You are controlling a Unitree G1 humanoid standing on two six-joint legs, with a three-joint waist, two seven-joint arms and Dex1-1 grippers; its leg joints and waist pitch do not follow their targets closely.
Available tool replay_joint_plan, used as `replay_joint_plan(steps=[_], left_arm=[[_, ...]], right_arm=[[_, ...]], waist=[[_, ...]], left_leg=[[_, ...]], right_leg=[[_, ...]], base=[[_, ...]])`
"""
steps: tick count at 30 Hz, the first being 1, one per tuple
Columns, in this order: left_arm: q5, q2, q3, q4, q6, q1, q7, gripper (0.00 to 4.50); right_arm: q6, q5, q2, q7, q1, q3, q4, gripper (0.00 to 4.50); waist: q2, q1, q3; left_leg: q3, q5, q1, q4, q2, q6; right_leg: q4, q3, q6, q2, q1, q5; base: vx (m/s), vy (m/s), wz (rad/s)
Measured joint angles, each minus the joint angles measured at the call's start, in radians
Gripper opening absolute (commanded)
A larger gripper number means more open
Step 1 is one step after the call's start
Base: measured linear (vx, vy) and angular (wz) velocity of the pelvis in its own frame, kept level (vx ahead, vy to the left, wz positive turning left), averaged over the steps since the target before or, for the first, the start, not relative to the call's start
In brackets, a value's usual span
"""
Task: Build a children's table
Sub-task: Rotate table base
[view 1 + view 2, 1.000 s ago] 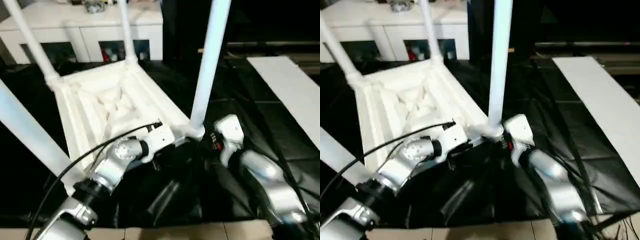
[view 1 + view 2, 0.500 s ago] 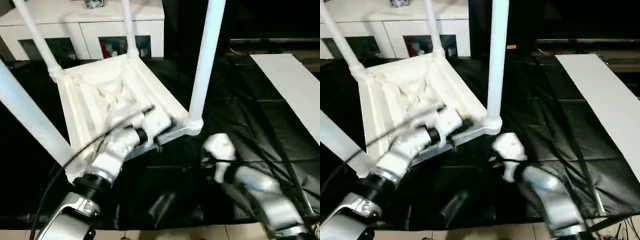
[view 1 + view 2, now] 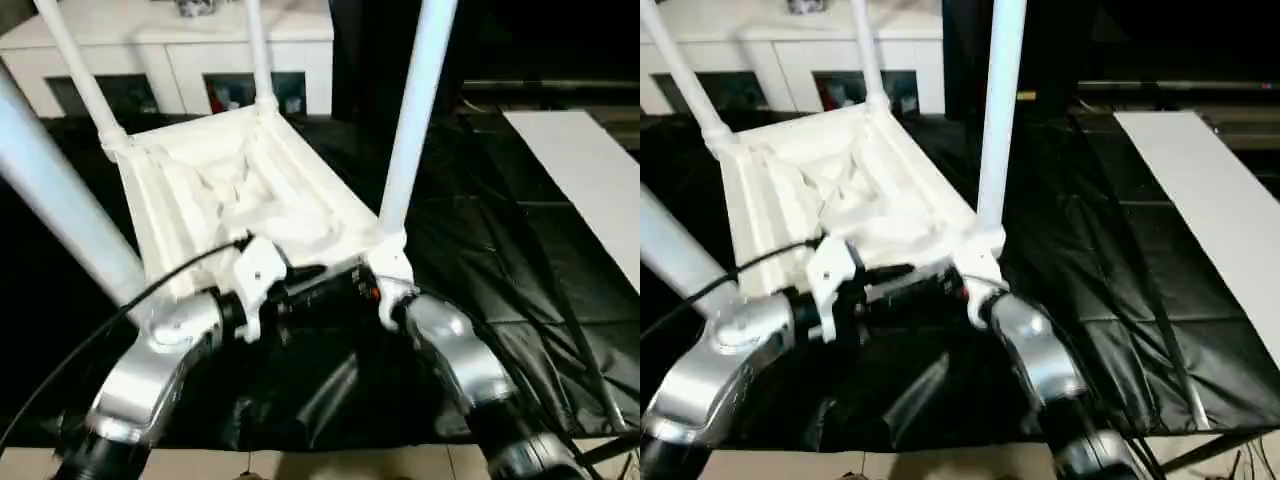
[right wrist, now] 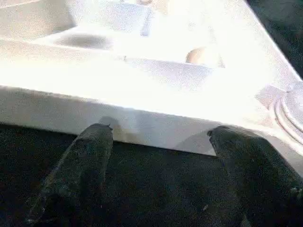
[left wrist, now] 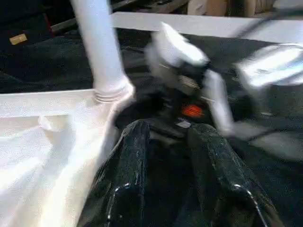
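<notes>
Grippers both at the near edge of the upside-down children's table (image 3: 240, 190), which sits on black sheeting (image 3: 480, 250) with its ribbed underside up and four legs standing.

Right gripper (image 4: 158, 135): fingers spread wide, tips right up against the near side wall of the tabletop, nothing between them. It sits just beside the near-right corner socket, below the near-right leg (image 3: 412, 120).

Left gripper (image 5: 168, 137): fingers partly apart with a clear gap, nothing in the gap. It points along the near edge toward the right gripper, its own finger (image 5: 128, 165) close beside the tabletop rim; can't tell if it touches.

Near-left leg (image 3: 60, 190) rises steeply past the left forearm. White cabinet (image 3: 180, 50) is far left, flat white board (image 3: 580, 170) well off to the right.
</notes>
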Motion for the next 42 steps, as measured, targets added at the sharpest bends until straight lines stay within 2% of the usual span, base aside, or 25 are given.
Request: replay_joint_plan(steps=[4, 6, 8, 12, 15, 17, 19, 23, 27, 30, 31, 36, 40, 42], left_arm=[[-0.010, 0.004, -0.001, -0.083, 0.033, 0.048, 0.004, 1.59], [-0.013, 0.020, 0.010, -0.131, 0.042, 0.084, 0.002, 1.59], [-0.036, 0.028, 0.029, -0.170, 0.046, 0.131, 0.000, 1.59], [-0.091, 0.062, 0.107, -0.204, 0.011, 0.244, -0.016, 1.59], [-0.138, 0.079, 0.194, -0.203, -0.023, 0.340, -0.044, 1.59], [-0.159, 0.092, 0.234, -0.203, -0.050, 0.388, -0.070, 1.59], [-0.206, 0.101, 0.306, -0.197, -0.086, 0.462, -0.116, 1.59], [-0.258, 0.116, 0.392, -0.167, -0.124, 0.520, -0.164, 1.59], [-0.332, 0.145, 0.478, -0.135, -0.121, 0.556, -0.212, 1.59], [-0.392, 0.161, 0.519, -0.132, -0.085, 0.560, -0.232, 1.59], [-0.427, 0.166, 0.541, -0.124, -0.060, 0.562, -0.240, 1.76], [-0.534, 0.199, 0.633, -0.085, 0.009, 0.570, -0.252, 2.15], [-0.546, 0.220, 0.658, -0.072, 0.011, 0.575, -0.266, 2.39], [-0.546, 0.227, 0.672, -0.065, 0.011, 0.568, -0.269, 2.59]], right_arm=[[-0.045, 0.000, 0.028, -0.060, -0.071, -0.023, 0.133, 3.79], [-0.066, -0.012, 0.044, -0.110, -0.118, -0.027, 0.224, 3.79], [-0.087, -0.015, 0.051, -0.199, -0.161, -0.061, 0.306, 3.79], [-0.154, -0.009, 0.038, -0.344, -0.214, -0.137, 0.364, 3.79], [-0.206, 0.005, -0.009, -0.383, -0.216, -0.190, 0.365, 3.79], [-0.237, 0.017, -0.013, -0.378, -0.212, -0.206, 0.364, 3.79], [-0.264, 0.054, -0.022, -0.299, -0.164, -0.221, 0.300, 3.79], [-0.267, 0.094, -0.039, -0.172, -0.078, -0.224, 0.181, 3.79], [-0.225, 0.171, -0.078, 0.045, 0.081, -0.124, -0.097, 3.79], [-0.201, 0.211, -0.107, 0.145, 0.146, -0.082, -0.202, 3.79], [-0.198, 0.221, -0.122, 0.183, 0.174, -0.073, -0.245, 3.79], [-0.137, 0.262, -0.169, 0.270, 0.243, -0.070, -0.355, 3.79], [-0.117, 0.261, -0.184, 0.280, 0.252, -0.067, -0.378, 3.79], [-0.110, 0.260, -0.186, 0.286, 0.253, -0.065, -0.386, 3.79]], waist=[[-0.001, -0.002, 0.001], [-0.001, -0.010, 0.001], [-0.002, -0.015, 0.002], [-0.003, -0.019, 0.003], [-0.005, -0.016, 0.003], [-0.006, -0.019, 0.002], [-0.007, -0.026, 0.002], [-0.007, -0.026, 0.002], [-0.009, -0.023, 0.001], [-0.009, -0.019, 0.001], [-0.010, -0.016, 0.002], [-0.014, -0.005, 0.003], [-0.017, -0.003, 0.004], [-0.019, -0.002, 0.004]], left_leg=[[-0.001, 0.001, 0.002, 0.000, 0.001, -0.002], [-0.001, 0.002, 0.004, -0.001, 0.001, -0.004], [-0.001, 0.003, 0.006, -0.001, 0.001, -0.005], [-0.002, 0.003, 0.007, -0.002, 0.001, -0.005], [-0.002, 0.003, 0.007, -0.002, 0.001, -0.005], [-0.002, 0.003, 0.006, -0.002, 0.001, -0.005], [-0.002, 0.003, 0.006, -0.002, 0.001, -0.005], [-0.002, 0.003, 0.004, -0.002, 0.001, -0.005], [-0.001, 0.003, 0.005, -0.002, 0.002, -0.005], [-0.001, 0.003, 0.006, -0.002, 0.002, -0.005], [-0.001, 0.002, 0.007, -0.003, 0.002, -0.005], [-0.001, 0.002, 0.012, -0.005, 0.002, -0.005], [-0.001, 0.002, 0.014, -0.005, 0.002, -0.005], [-0.001, 0.002, 0.015, -0.005, 0.002, -0.005]], right_leg=[[0.002, 0.000, -0.001, 0.001, 0.000, 0.001], [0.003, 0.000, -0.001, 0.002, 0.000, 0.001], [0.005, 0.000, -0.001, 0.002, -0.001, 0.001], [0.007, 0.000, -0.001, 0.002, -0.001, 0.001], [0.007, 0.000, 0.000, 0.002, -0.001, 0.000], [0.007, 0.000, 0.001, 0.002, -0.001, 0.000], [0.007, 0.000, 0.004, 0.002, -0.001, -0.002], [0.006, 0.001, 0.004, 0.003, -0.002, -0.003], [0.005, 0.002, 0.004, 0.004, -0.001, -0.004], [0.004, 0.002, 0.007, 0.004, -0.001, -0.006], [0.003, 0.003, 0.007, 0.004, 0.000, -0.007], [0.004, 0.006, 0.007, 0.007, 0.003, -0.007], [0.004, 0.011, 0.007, 0.009, 0.003, -0.007], [0.004, 0.019, 0.007, 0.014, 0.003, -0.007]], base=[[0.000, 0.000, 0.00], [0.000, 0.000, 0.00], [0.000, 0.000, 0.00], [0.000, 0.000, 0.00], [0.000, 0.000, 0.00], [0.000, 0.000, 0.00], [0.000, 0.000, 0.00], [0.000, 0.000, 0.00], [0.000, 0.000, 0.00], [0.000, 0.000, 0.00], [0.000, 0.000, 0.00], [0.000, 0.000, 0.00], [0.000, 0.000, 0.00], [0.000, 0.000, 0.00]])
